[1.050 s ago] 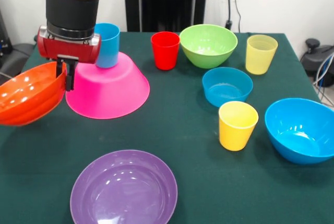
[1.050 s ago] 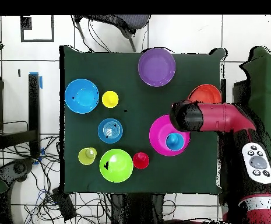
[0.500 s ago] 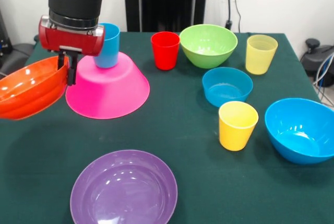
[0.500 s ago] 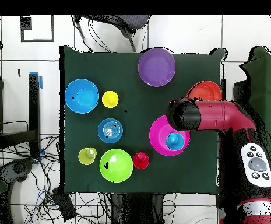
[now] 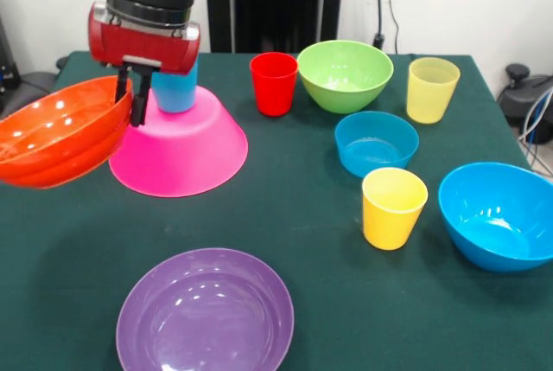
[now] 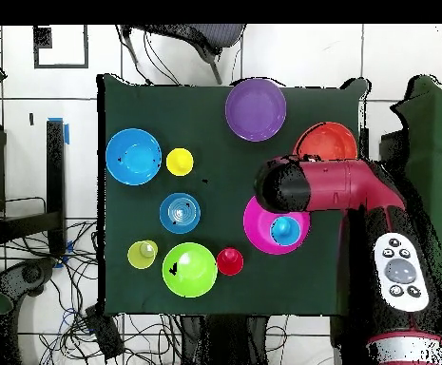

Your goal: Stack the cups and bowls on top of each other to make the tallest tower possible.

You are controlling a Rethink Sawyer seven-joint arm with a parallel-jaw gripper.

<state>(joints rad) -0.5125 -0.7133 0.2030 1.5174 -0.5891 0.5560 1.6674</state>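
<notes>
My gripper (image 5: 130, 108) is shut on the rim of the orange bowl (image 5: 57, 136), which hangs tilted in the air just left of the tower. The tower is the pink bowl (image 5: 183, 151) turned upside down with a blue cup (image 5: 175, 87) standing on it. From overhead, the orange bowl (image 6: 327, 144) shows beside the arm (image 6: 324, 185), and the pink bowl (image 6: 260, 224) carries the blue cup (image 6: 284, 228). The gripper itself is hidden under the arm there.
On the table stand a red cup (image 5: 274, 84), green bowl (image 5: 344, 74), pale yellow cup (image 5: 432, 89), small blue bowl (image 5: 375, 143), yellow cup (image 5: 394, 208), bigger blue bowl (image 5: 499, 214) and purple bowl (image 5: 206, 311).
The gripper has risen with the orange bowl and shifted toward the pink bowl. The other pieces have not moved.
</notes>
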